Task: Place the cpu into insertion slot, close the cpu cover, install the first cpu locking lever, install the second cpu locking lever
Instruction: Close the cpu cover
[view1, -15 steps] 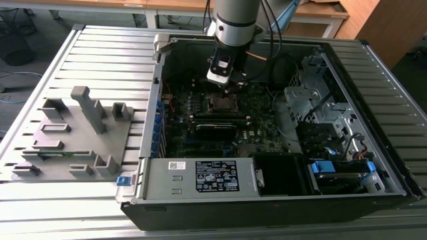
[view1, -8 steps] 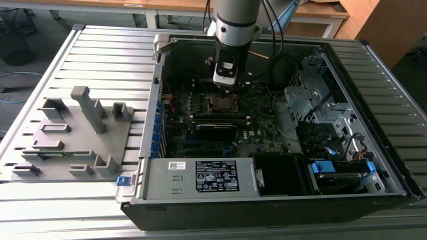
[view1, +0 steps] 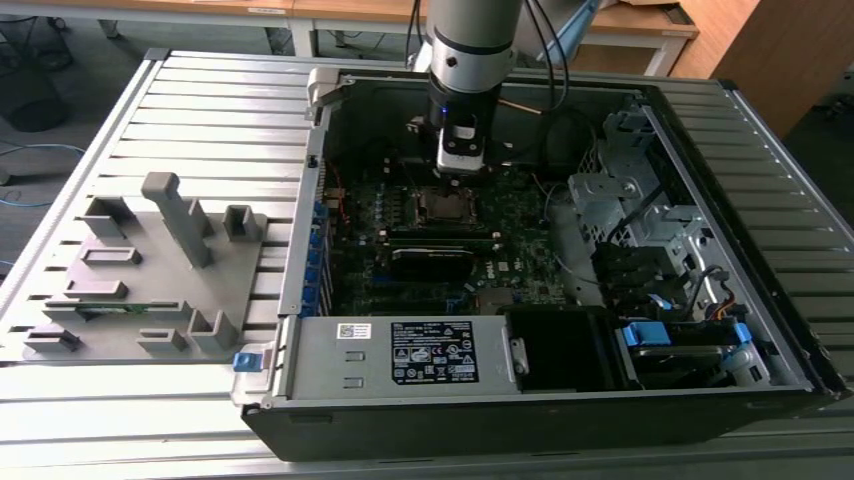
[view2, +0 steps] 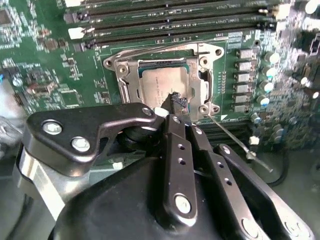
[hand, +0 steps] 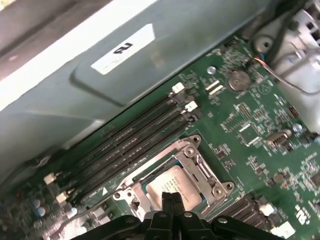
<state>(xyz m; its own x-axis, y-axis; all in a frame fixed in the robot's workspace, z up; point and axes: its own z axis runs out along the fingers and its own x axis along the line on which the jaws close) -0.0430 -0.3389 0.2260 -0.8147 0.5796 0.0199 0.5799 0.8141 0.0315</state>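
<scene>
The cpu (view2: 159, 82) lies flat in the insertion slot (view1: 447, 205) on the green motherboard, its dull silver top showing. The cpu cover (view2: 122, 67), a silver frame, lies down around it, also seen as the cpu cover (hand: 192, 155) in the first wrist view. One thin wire lever (view2: 150, 48) runs along the cover's edge beside the memory slots. The other lever (view2: 240, 142) sticks out loose from the socket corner. My gripper (view2: 172, 102) hangs just above the cpu's edge, fingers (hand: 167, 200) pressed together, holding nothing. In the exterior view the gripper (view1: 458, 168) is over the socket.
Long black memory slots (hand: 125, 145) run beside the socket. The case wall (hand: 150, 65) rises behind them. A power supply (view1: 427, 352) and drive cage (view1: 627, 205) crowd the case. A grey fixture block (view1: 147, 270) sits on the table at the exterior view's left.
</scene>
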